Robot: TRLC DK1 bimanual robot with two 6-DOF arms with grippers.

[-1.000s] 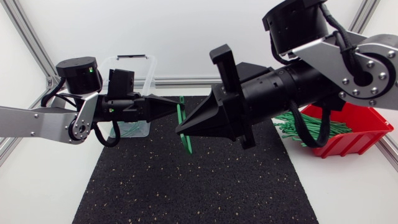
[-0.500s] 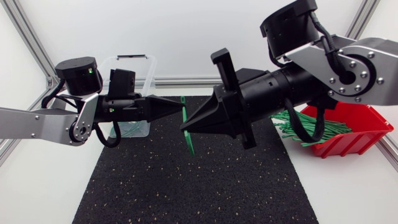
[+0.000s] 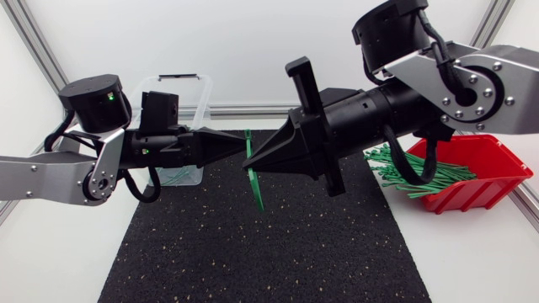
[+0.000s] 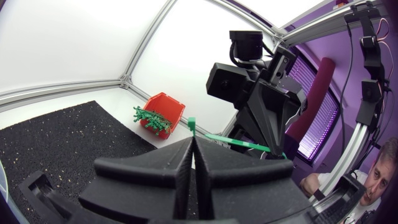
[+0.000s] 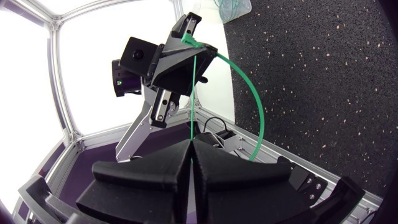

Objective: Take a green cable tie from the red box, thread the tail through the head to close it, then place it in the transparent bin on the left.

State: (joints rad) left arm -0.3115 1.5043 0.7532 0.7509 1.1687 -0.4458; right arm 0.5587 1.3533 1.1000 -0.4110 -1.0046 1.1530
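- Since a second ago the right gripper (image 3: 254, 161) has risen a little and turned, and the left arm's wrist joint has slid back toward its own side. The two tips remain nose to nose above the black mat (image 3: 253, 252).
- The green cable tie (image 3: 254, 181) is out of the red box (image 3: 493, 181) and hangs in the air between our two grippers, well above the mat. We count the first step as done.
- The left gripper (image 3: 238, 146) is pinched tight on the tie's head end. The right gripper's fingers are also pressed together, with the strap coming out of their seam.
- In the right wrist view the strap bows round in an arc, and a straight strand runs from our right fingers up to the head. We judge the threading to be the step in hand. Whether the tail has already passed through the head we cannot tell.
- Still to do: close the loop, then carry it to the transparent bin (image 3: 177, 79) on the left, where a few green ties already lie.
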